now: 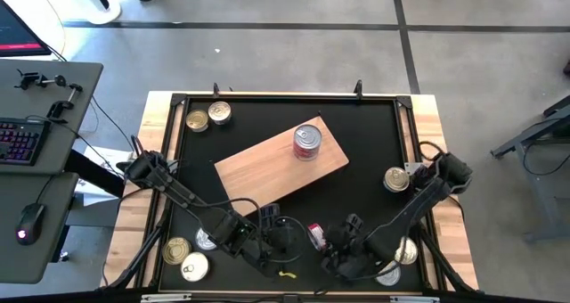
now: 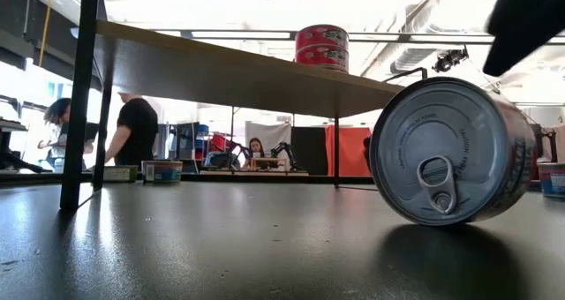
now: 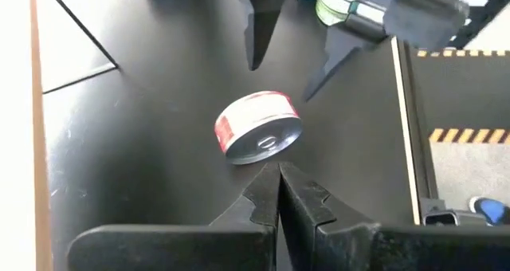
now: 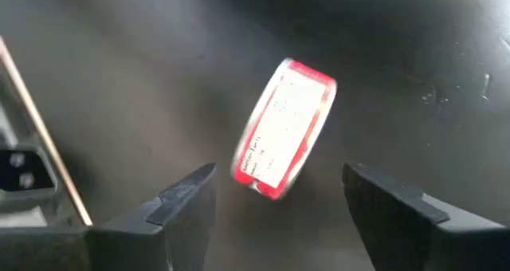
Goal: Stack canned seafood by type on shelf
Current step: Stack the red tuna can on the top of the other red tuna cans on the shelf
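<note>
High view: red-labelled tin (image 1: 314, 233) lies on its side on the black surface (image 1: 356, 125), near the front edge, between the two arms. Right end effector (image 1: 343, 241) sits just at its 3 o'clock, fingers spread wide, nothing between them. Left end effector (image 1: 267, 234) sits at the tin's 9 o'clock; in the left wrist view its fingers (image 3: 275, 195) are pressed together, tips just short of the tin (image 3: 257, 127).

Shelf (image 1: 280, 163) lies at the tin's 12 o'clock, well apart, slanted across the surface. Red cans (image 1: 306, 143) stand stacked on it toward its far right end. Other tins are scattered at the surface's corners and edges.

Low view: tipped tin (image 2: 453, 150) rests on its curved wall, pull-tab lid facing the camera.

Right wrist view: tin (image 4: 284, 127) lies ahead of the spread fingers (image 4: 185, 199), label wall showing.

Handling judgement: stiff metal, fairly heavy for its size, smooth and slippery. Resting on its round wall, it will likely roll at a nudge. Best hold looks to be across the two flat ends, fingers closing squarely; a pinch on the curved wall risks it squirting out.
</note>
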Controlling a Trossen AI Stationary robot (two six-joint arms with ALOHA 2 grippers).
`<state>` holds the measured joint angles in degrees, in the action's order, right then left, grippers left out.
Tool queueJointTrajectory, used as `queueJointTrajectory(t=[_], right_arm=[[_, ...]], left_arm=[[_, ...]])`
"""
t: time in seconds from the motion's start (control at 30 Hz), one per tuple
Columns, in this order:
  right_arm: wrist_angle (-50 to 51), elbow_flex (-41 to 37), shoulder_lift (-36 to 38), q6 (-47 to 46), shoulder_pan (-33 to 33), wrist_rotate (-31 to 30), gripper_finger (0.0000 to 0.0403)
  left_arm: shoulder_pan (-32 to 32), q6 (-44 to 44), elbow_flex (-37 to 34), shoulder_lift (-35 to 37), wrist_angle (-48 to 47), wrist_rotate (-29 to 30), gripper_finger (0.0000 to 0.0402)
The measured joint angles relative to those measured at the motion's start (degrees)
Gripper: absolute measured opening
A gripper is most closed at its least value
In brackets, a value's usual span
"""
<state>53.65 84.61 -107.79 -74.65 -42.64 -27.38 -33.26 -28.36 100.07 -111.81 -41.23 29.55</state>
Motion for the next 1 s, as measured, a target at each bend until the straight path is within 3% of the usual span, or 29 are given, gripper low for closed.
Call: queueJointTrajectory(t=[0.17, 0.4, 1.0], right_arm=[[6.30, 6.37, -4.92, -6.14, 1.06, -1.07, 0.0259], [6.92, 6.42, -5.55, -16.83, 3.22, -1.13, 0.0259], [3.29, 6.37, -9.62, -16.31, 5.54, 4.53, 0.0259]], left_arm=[[0.72, 0.46, 0.00, 0.00, -0.99, -2.54, 0.0000], [0.68, 0.53, 0.00, -0.02, -1.45, -6.40, 0.0000], [0.74, 0.13, 0.00, -0.02, -1.40, -8.84, 0.0000]])
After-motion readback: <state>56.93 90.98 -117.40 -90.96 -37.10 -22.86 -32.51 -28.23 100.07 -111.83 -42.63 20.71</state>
